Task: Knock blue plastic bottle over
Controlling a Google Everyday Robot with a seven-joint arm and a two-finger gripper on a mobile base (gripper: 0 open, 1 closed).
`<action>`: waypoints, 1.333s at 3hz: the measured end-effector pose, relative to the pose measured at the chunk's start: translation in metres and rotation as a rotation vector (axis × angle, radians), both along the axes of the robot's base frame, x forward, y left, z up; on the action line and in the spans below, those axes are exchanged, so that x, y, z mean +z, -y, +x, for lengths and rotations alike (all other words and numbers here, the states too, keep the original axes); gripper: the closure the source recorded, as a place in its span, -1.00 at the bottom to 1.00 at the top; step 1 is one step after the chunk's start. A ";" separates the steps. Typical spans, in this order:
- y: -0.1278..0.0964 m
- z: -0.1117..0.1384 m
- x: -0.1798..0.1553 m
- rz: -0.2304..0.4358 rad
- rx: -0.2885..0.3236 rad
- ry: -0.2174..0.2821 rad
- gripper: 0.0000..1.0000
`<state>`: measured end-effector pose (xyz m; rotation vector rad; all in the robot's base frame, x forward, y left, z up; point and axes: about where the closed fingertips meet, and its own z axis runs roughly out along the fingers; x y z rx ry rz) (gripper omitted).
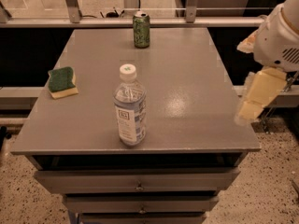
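The blue plastic bottle [130,107] stands upright near the front edge of the grey table [187,78]. It is clear bluish with a white cap and a blue-and-white label. My gripper [256,97] hangs off the table's right edge on the white arm [279,36], pale yellow and pointing down-left. It is well to the right of the bottle and does not touch it.
A green drink can [141,29] stands upright at the table's back edge. A green and yellow sponge [62,82] lies near the left edge. Drawers [138,181] sit below the tabletop. A metal railing [187,13] runs behind the table.
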<state>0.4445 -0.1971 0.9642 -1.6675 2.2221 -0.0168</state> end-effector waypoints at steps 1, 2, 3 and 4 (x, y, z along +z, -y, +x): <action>-0.026 0.008 -0.006 0.105 -0.029 0.009 -1.00; -0.045 0.014 -0.005 0.243 -0.074 0.020 -1.00; -0.091 0.011 -0.003 0.474 -0.111 0.035 -1.00; -0.130 0.015 -0.010 0.627 -0.128 0.044 -1.00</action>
